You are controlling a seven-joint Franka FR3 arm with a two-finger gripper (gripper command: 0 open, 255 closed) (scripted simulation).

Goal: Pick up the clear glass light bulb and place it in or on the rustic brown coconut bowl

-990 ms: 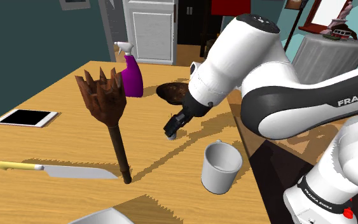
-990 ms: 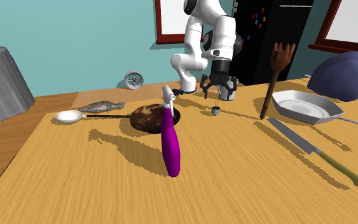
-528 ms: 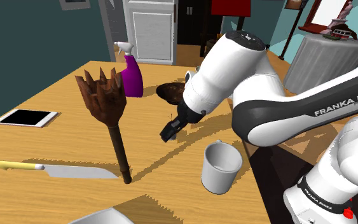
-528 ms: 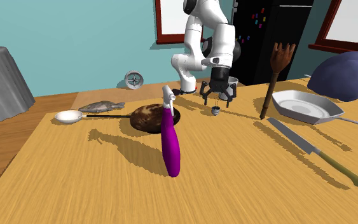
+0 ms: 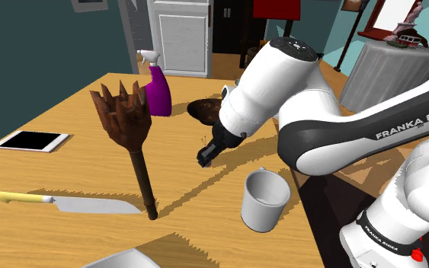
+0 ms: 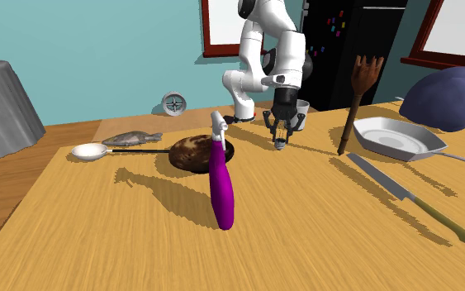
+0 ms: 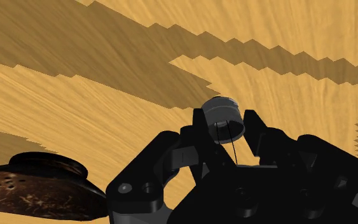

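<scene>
Shoulder view first: what was biggest? (K.)

Wooden worktop (image 5: 75, 171), then the white arm (image 5: 281, 84) reaching out over it from the stand side. (M.)

And the objs, big to small? (K.)

Brown wooden fork (image 5: 125, 126) w/ a clawed head, standing on its handle end nr the middle. Purple spray bottle (image 5: 158, 90) behind it. Knife (image 5: 83, 203) lying flat, yellow handle, blade tip nr the fork's foot. White mug (image 5: 264, 199) by the worktop's edge nr the stand. Tablet (image 5: 31, 141) w/ a black screen toward that view's left. (M.)

Second exterior view? (K.)

Grey pan (image 6: 396, 137) at its right. Dark brown coconut bowl (image 6: 196, 152) sat on the worktop just behind the spray bottle. Spoon (image 6: 90, 150) & a fish (image 6: 131, 137) lay beside it, toward that view's left. (M.)

Tool? (K.)

Black tool (image 6: 281, 140) pointed down, tips low at the worktop, btwn coconut bowl & fork. Wrist view had its fingers (image 7: 260, 137) pressed on both sides of the light bulb (image 7: 222, 119), so pinching it. (M.)

Where was the bulb, exactly? (K.)

Btwn the fingers, low over the worktop; couldn't tell if it touched the wood. Grey base & thin filament wires read clearly, glass nearly invisible. Coconut bowl's rim lay off to one side of the tool, apart from it. (M.)
</scene>
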